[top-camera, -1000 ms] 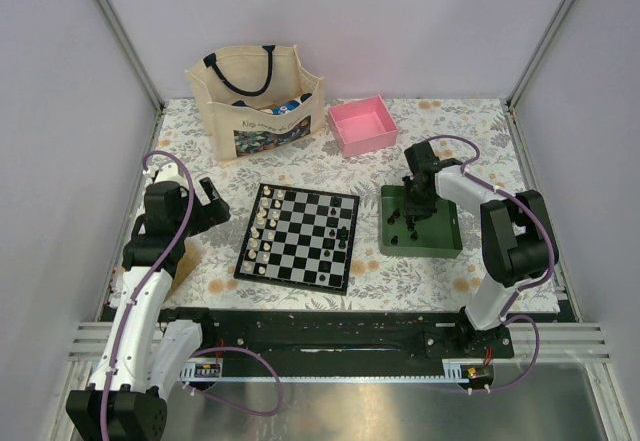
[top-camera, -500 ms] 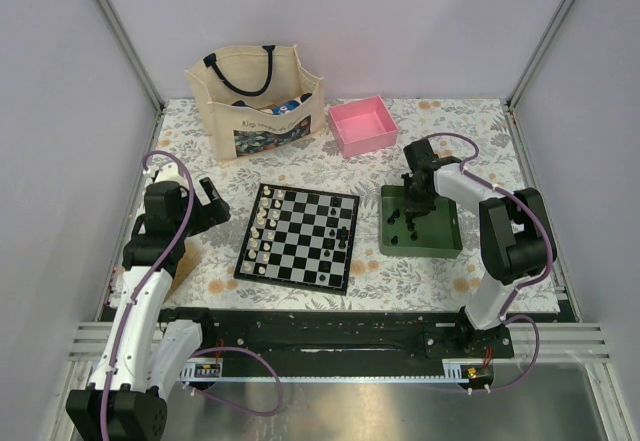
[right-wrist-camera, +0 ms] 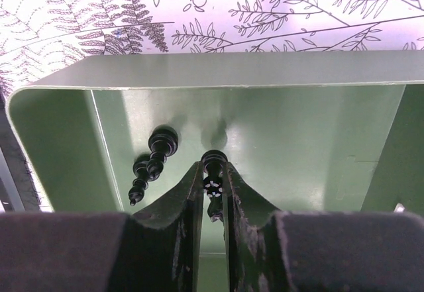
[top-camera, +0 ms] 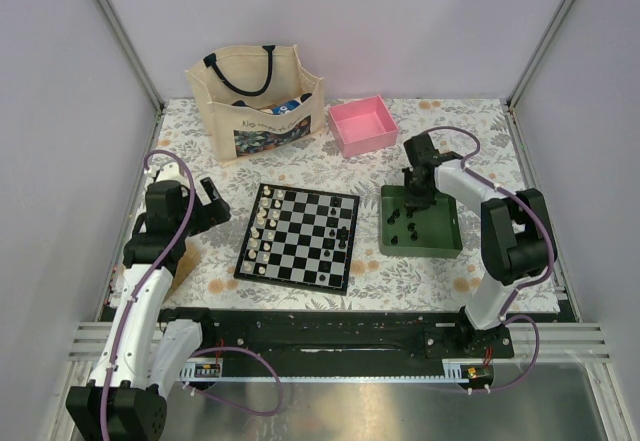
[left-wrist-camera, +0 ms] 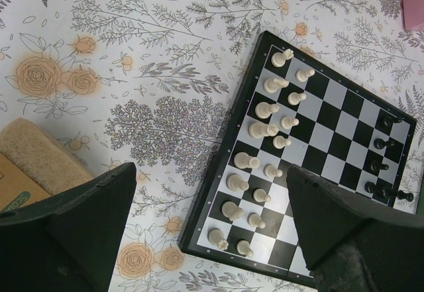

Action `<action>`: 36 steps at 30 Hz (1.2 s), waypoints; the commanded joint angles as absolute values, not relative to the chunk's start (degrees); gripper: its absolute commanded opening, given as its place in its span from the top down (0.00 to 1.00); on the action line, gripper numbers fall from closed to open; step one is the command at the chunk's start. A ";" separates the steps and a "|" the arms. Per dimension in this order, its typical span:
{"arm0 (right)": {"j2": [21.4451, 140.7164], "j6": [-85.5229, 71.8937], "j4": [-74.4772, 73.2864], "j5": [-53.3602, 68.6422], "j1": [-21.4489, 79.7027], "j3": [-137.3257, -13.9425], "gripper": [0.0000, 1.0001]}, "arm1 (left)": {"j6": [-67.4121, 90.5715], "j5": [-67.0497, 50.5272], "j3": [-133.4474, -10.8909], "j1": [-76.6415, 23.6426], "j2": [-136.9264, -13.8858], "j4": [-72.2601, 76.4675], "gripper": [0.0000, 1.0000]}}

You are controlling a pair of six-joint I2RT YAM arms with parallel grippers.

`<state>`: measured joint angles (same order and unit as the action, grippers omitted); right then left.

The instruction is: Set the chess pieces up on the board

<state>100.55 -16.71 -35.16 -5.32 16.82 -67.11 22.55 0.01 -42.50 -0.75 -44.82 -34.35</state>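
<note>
Right wrist view: the right gripper [right-wrist-camera: 212,173] is down inside the green rectangular plastic tray [right-wrist-camera: 232,73], its two fingers pressed together on a small black plastic chessman [right-wrist-camera: 213,159] not far from the tray's far wall; loose black pieces [right-wrist-camera: 154,163] lie on the tray floor just left of it, clear of the fingers; seen from above, the tray sits on the floral-patterned table [top-camera: 380,281] toward its right edge, with more loose pieces near the tray's left side; the small black-and-white checked chessboard [top-camera: 298,236] lies just left of the tray, cream-white chessmen [top-camera: 264,226] in two files along its left edge and a few black chessmen [top-camera: 343,233] by its right edge; the left gripper [left-wrist-camera: 211,193] hangs spread wide and empty over the table beside the board's left edge
</note>
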 commanded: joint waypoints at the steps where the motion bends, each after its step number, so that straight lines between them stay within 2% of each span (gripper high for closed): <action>1: 95.81 -16.26 -36.73 -8.00 16.43 -70.31 0.78 | 22.85 0.35 -43.50 -0.88 -44.91 -32.61 0.01; 14: 92.02 -18.54 -40.87 -0.61 18.80 -77.95 0.79 | 22.85 0.26 -43.51 -0.97 -44.47 -32.61 0.01; 25: 102.20 -19.60 -41.31 -0.09 30.23 -86.91 0.79 | 22.76 0.35 -43.42 -0.88 -44.03 -32.70 0.01; 36: 112.75 -18.46 -40.87 -0.18 33.13 -93.25 0.78 | 22.76 0.70 -43.42 -0.88 -43.59 -32.70 0.01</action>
<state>110.65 -18.90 -41.06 -0.36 32.71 -89.08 22.55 0.01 -42.50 -0.75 -44.58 -34.35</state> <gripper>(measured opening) 0.225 0.988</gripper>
